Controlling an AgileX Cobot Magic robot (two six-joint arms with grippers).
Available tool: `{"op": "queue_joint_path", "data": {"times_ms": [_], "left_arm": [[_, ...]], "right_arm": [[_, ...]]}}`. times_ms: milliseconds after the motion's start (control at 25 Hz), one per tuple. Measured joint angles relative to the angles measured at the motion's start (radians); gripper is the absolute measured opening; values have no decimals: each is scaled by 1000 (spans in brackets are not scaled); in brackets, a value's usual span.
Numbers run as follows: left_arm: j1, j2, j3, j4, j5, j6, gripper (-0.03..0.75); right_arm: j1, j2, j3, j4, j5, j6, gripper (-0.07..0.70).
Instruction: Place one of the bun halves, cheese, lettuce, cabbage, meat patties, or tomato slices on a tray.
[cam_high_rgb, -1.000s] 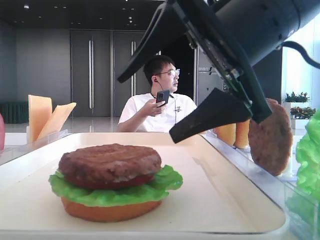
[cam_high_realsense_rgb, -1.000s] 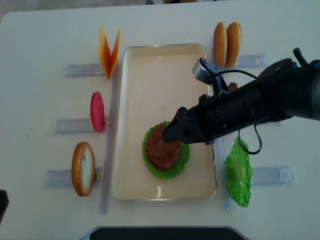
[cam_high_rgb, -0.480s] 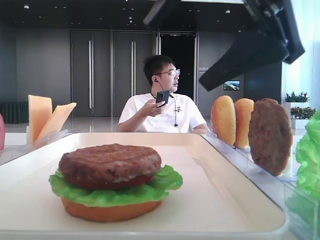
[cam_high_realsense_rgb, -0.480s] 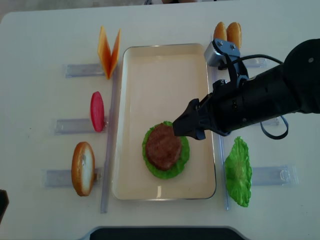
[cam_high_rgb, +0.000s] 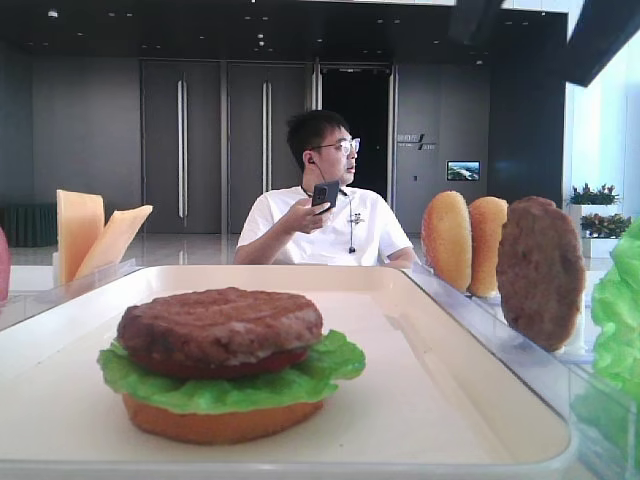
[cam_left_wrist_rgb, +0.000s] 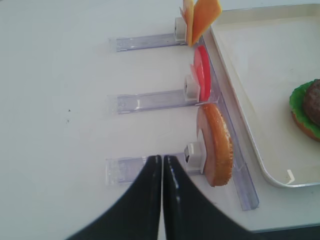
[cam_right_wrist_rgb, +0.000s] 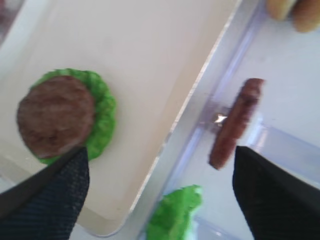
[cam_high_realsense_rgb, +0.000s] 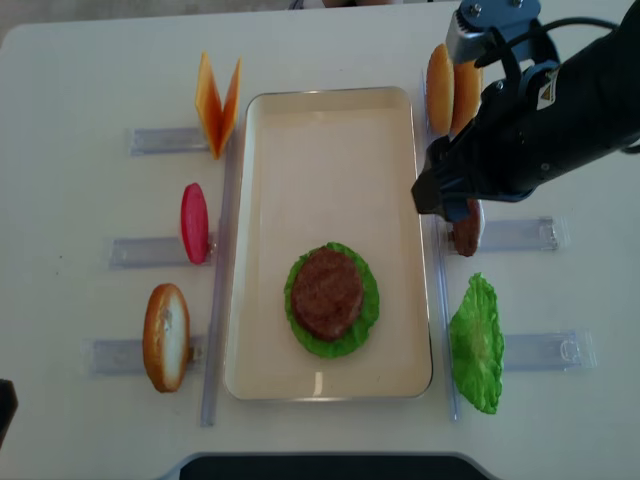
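Observation:
On the cream tray (cam_high_realsense_rgb: 330, 130) stands a stack: a bun half (cam_high_rgb: 215, 422), lettuce (cam_high_rgb: 220, 385) and a meat patty (cam_high_realsense_rgb: 326, 292) on top. My right gripper (cam_high_realsense_rgb: 432, 195) hangs open and empty above the tray's right rim. Its dark fingers (cam_right_wrist_rgb: 55, 200) frame the rim, with the stack at the left. A second meat patty (cam_right_wrist_rgb: 235, 122) stands on edge in its rack just right of the rim. My left gripper (cam_left_wrist_rgb: 162, 159) is shut on nothing, over a clear rack beside an upright bun half (cam_left_wrist_rgb: 216, 145).
Left of the tray, clear racks hold cheese slices (cam_high_realsense_rgb: 218, 100), a tomato slice (cam_high_realsense_rgb: 194, 222) and a bun half (cam_high_realsense_rgb: 166, 336). On the right stand two bun halves (cam_high_realsense_rgb: 452, 85) and a lettuce leaf (cam_high_realsense_rgb: 476, 345). A seated man (cam_high_rgb: 318, 200) is behind the table.
My right gripper has risen off the stack and moved back and right, from above the patty to the tray's right rim. It has stayed open, and the stack has not moved.

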Motion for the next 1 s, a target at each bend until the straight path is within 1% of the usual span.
{"op": "queue_joint_path", "data": {"times_ms": [120,200,320,440,520,640,920,1000], "left_arm": [[0,0,0,0,0,0,-7],[0,0,0,0,0,0,-7],[0,0,0,0,0,0,-7],[0,0,0,0,0,0,-7],[0,0,0,0,0,0,-7],[0,0,0,0,0,0,-7],[0,0,0,0,0,0,-7],[0,0,0,0,0,0,-7]], "right_arm": [[0,0,-58,-162,70,101,584],[0,0,-89,-226,101,139,584],[-14,0,-125,-263,132,156,584],[-55,0,-142,-271,160,151,584],[-99,-1,-143,-272,182,143,584],[-186,-9,-143,-273,201,129,584],[-413,-101,-143,-275,202,88,584],[-460,-133,-143,-278,202,76,584]]}}
